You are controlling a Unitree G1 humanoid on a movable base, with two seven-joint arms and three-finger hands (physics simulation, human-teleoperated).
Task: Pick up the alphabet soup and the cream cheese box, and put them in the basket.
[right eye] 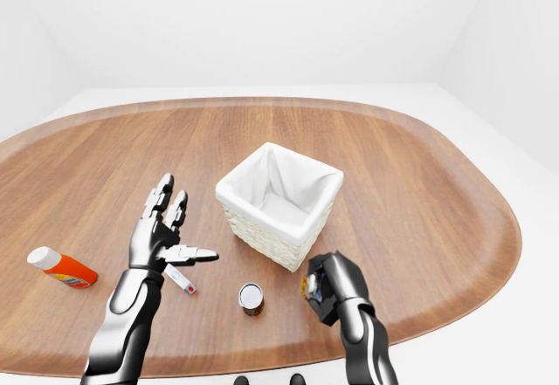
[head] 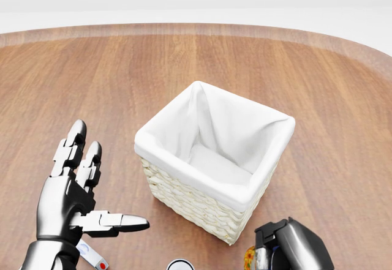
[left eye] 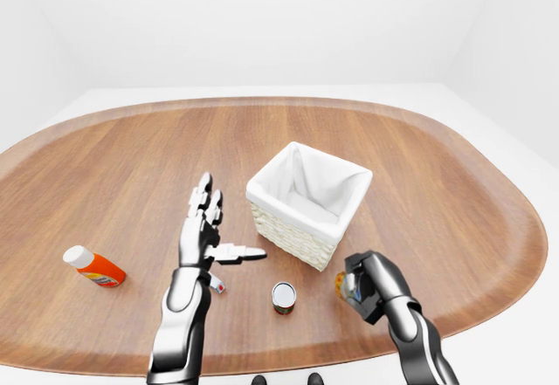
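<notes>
We see the wooden table (left eye: 113,154) filling most of the eye views, an oval slab against a white room. The basket (left eye: 307,203), wicker with a white cloth liner, sits a little right of centre in the left-eye view; its inside shows only liner.

The left hand (left eye: 206,232) hovers to the left of the basket, clear of it. Its fingers (head: 72,147) are spread wide, two pointing up the frame and the thumb pointing right toward the basket. It holds nothing.

The right hand (left eye: 369,285) is at the lower right of the left-eye view, below the basket's near corner and apart from it. Its fingers are curled round a small item with a yellow and orange label, of which only a sliver shows at the hand's left edge. We take this to be the alphabet soup (head: 250,258), though too little shows to confirm it.

Another small can, seen from above with a pale lid, stands upright on the table at the lower centre of the left-eye view, between the two arms, below the basket and touched by neither hand.

A small white item with a red tip (right eye: 181,280) lies flat just below the left hand. An orange bottle with a white cap (left eye: 93,266) lies on its side at the far left, well apart from everything else.
</notes>
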